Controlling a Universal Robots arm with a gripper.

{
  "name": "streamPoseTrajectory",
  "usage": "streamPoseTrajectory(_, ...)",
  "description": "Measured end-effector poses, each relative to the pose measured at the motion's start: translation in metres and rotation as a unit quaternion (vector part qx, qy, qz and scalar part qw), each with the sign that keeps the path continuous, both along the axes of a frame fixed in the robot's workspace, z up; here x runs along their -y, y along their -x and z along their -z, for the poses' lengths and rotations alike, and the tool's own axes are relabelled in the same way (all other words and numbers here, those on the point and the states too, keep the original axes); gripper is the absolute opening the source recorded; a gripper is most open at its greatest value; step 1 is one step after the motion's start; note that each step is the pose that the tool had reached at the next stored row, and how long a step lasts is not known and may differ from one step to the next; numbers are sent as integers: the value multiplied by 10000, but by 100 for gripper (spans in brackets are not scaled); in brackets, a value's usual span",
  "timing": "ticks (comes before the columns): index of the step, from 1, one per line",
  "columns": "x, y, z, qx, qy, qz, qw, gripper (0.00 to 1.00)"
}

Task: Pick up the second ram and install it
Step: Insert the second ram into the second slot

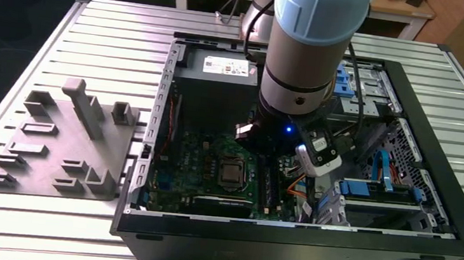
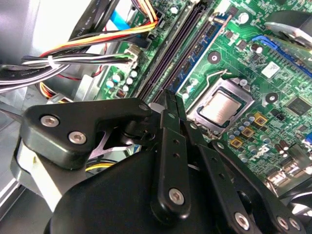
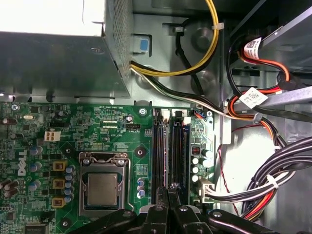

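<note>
Slatted silver metal bench (image 1: 122, 30) carries everything.

Black open-sided computer case (image 1: 288, 253) lies flat, from the bench's middle out to its edge at the exterior view's right.

Grey and pale-blue robot arm (image 1: 308, 48) stands down into the case, over the edge of the green motherboard (image 1: 190, 164) at the exterior view's right.

Grey plastic block with raised holders (image 1: 50, 157) sits on the bench just beside the case wall, towards the bench edge at the exterior view's left.

In both wrist views the motherboard (image 2: 243, 73) (image 3: 112, 126) lies flat on the case floor. Its square silver processor socket (image 1: 232, 175) (image 2: 222, 107) (image 3: 102, 187) sits near the board's middle. The long dark memory slots (image 2: 180, 44) (image 3: 158, 156) run side by side just beside the socket. A bundle of black, yellow, red and white cables (image 2: 87, 53) (image 3: 278, 180) runs past the far side of the slots.

Black gripper (image 2: 173, 105) (image 3: 171, 195) hangs over one end of the slots. Its fingers are drawn close together. Whether there is anything between the tips, and whether it touches a slot, cannot be told.
</note>
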State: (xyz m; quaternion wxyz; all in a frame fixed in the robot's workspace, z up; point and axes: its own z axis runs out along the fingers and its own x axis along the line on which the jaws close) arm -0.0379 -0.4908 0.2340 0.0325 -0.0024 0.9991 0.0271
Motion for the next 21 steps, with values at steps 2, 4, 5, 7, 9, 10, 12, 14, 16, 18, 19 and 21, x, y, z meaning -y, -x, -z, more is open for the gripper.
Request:
streamPoseTrajectory(2, 0, 0, 0, 0, -1, 0, 10000, 8)
streamPoseTrajectory(4, 0, 0, 0, 0, -1, 0, 10000, 8)
streamPoseTrajectory(5, 0, 0, 0, 0, -1, 0, 10000, 8)
streamPoseTrajectory(7, 0, 0, 0, 0, -1, 0, 10000, 8)
streamPoseTrajectory(9, 0, 0, 0, 0, -2, 0, 10000, 8)
streamPoseTrajectory(10, 0, 0, 0, 0, -2, 2, 10000, 8)
streamPoseTrajectory(12, 0, 0, 0, 0, -2, 28, 10000, 8)
streamPoseTrajectory(14, 0, 0, 0, -1, -2, 94, 10000, 8)
streamPoseTrajectory(16, 0, 0, 1, 0, -2, 166, 9999, 8)
streamPoseTrajectory(18, 0, 0, 1, 0, -2, 180, 9998, 8)
streamPoseTrajectory(19, 0, 0, 1, 0, -2, 180, 9998, 8)
streamPoseTrajectory(21, 0, 0, 1, 0, -2, 181, 9998, 8)
